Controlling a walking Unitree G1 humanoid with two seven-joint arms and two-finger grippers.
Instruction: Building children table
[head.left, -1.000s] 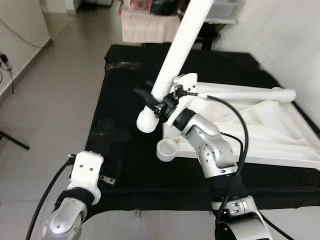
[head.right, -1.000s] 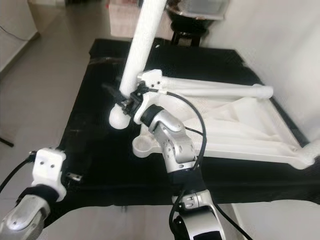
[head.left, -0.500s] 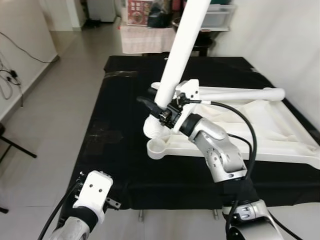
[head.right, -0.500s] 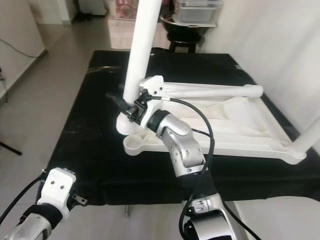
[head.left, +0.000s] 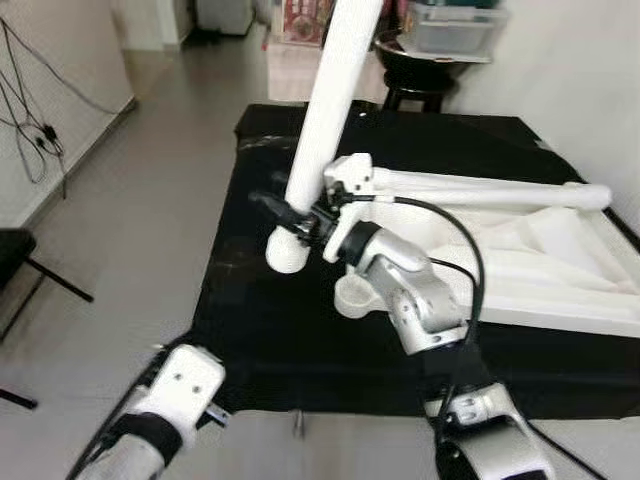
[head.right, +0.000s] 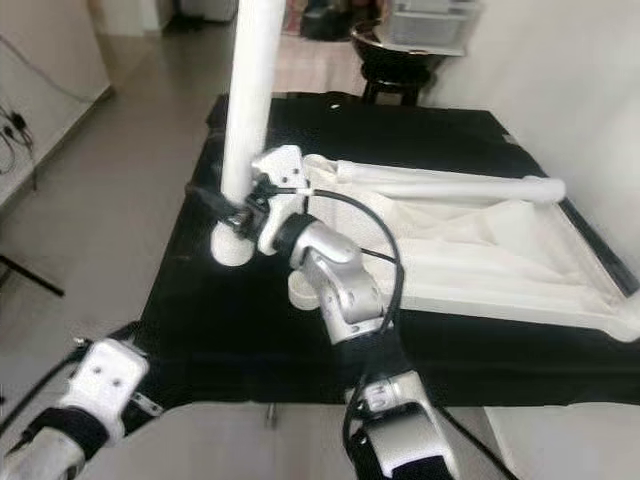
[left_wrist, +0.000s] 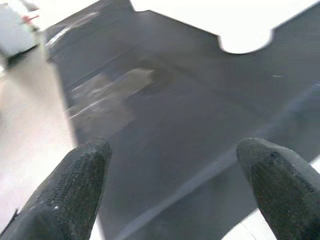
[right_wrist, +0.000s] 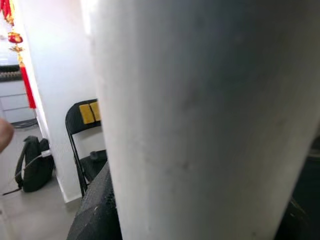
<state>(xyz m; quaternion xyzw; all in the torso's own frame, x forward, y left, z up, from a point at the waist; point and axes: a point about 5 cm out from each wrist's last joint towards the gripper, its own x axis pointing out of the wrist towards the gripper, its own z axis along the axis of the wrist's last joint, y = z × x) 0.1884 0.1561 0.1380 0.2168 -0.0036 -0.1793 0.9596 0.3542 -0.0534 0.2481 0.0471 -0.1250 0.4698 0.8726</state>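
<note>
My right gripper (head.left: 296, 216) is shut on a long white table leg (head.left: 325, 110) near its lower end, and holds it steeply tilted above the black cloth (head.left: 260, 330). The leg's ribbed end (head.left: 286, 252) hangs just left of the round corner socket (head.left: 352, 296) of the upturned white table top (head.left: 540, 275). Another white leg (head.left: 480, 190) lies along the top's far edge. In the right wrist view the leg (right_wrist: 210, 115) sits against one black finger (right_wrist: 95, 210). My left gripper (left_wrist: 172, 170) is open, low over the cloth's near left corner.
A black stool (head.left: 420, 85) and a storage box (head.left: 455, 22) stand behind the table. Cables (head.left: 30, 140) hang on the left wall, above open grey floor. The right wrist view shows a black folding chair (right_wrist: 82, 130) and a backpack (right_wrist: 35, 167).
The camera has shifted. The leg's lower end, which sat just over the corner socket, now hangs to the socket's left. My left arm stays low.
</note>
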